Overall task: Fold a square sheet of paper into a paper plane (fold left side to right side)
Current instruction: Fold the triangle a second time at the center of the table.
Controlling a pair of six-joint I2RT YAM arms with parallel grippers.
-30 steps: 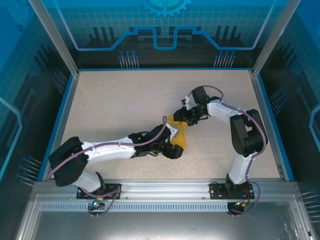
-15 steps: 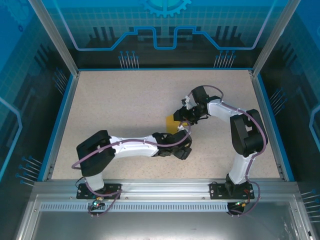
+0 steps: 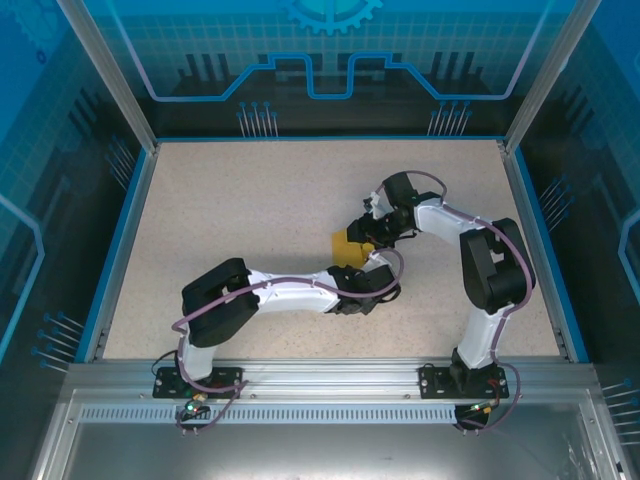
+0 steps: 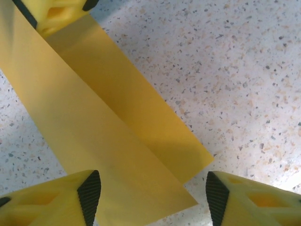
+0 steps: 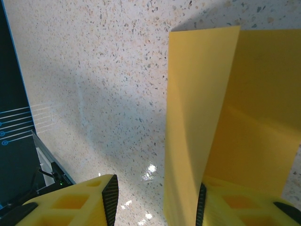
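We see the orange-yellow sheet (image 3: 347,243) near the middle of the table (image 3: 250,200), folded double, one flap raised.

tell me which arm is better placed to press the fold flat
Probably the left arm: its jaws stand open over the near end of the doubled sheet; the right arm's open jaws sit beside an upright flap at the far end.

Overall light: bright, even, from overhead; speckled beige tabletop (image 3: 250,210) evenly lit in top view.
Shadows: soft grey band across tabletop, right wrist view; darker strip on thin orange-yellow paper sheet (image 4: 155,136) beside its overlapping layer.
Glare: small white glints low on tabletop, right wrist view.
Focus: speckle crisp in both wrist views.
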